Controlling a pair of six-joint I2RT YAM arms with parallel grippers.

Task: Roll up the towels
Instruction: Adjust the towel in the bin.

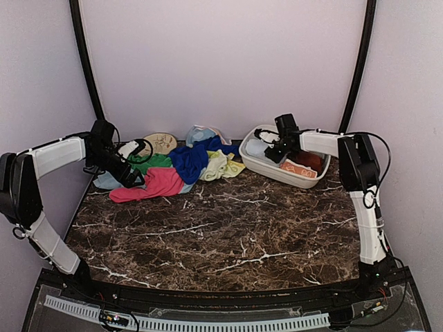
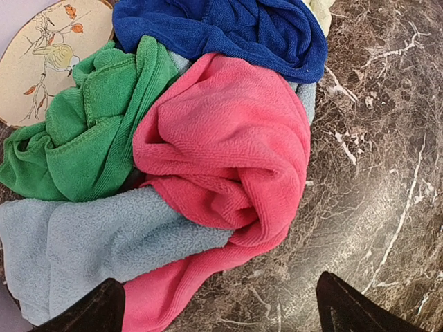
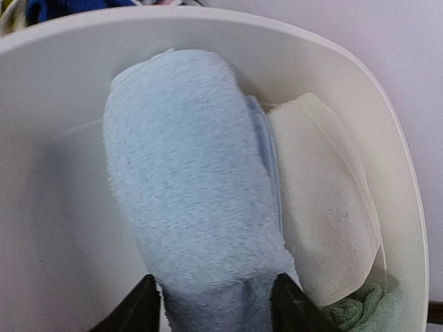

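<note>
Roll being set down: right gripper [image 3: 216, 304] straddles the pale blue roll [image 3: 187, 173] in the basin [image 3: 69, 55], clamped or releasing I cannot tell; left gripper [image 2: 221, 304], wide open, hovers over the pink towel [image 2: 228, 152], likely the next to grasp.

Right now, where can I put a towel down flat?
The near half of the marble table is bare, from the towel pile forward to the near edge. The back is crowded: pile on the left, white basin on the right, close together.
</note>
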